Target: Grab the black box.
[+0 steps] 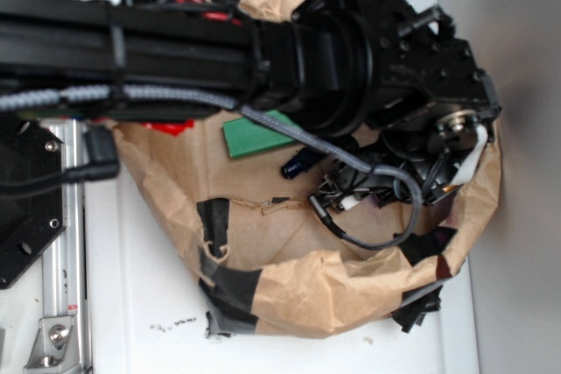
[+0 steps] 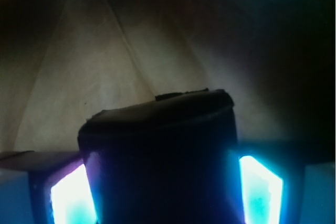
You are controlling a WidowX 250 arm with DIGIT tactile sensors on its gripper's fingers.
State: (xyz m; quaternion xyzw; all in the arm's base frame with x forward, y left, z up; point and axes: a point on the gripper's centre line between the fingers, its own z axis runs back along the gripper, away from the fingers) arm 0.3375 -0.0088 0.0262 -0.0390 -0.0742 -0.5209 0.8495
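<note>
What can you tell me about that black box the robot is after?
In the wrist view the black box fills the lower middle: a dark, smooth-looking block with rounded top corners and a slightly uneven upper edge, sitting between the two glowing fingers of the gripper, close against both. Brown paper lies behind it. In the exterior view the arm hides the box, so its underside and rest can't be seen.

The black box, dark and flat-topped, stands upright against crumpled brown paper.

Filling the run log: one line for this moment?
gripper: shut on black box | place: inside paper bag | green block: untouched
</note>
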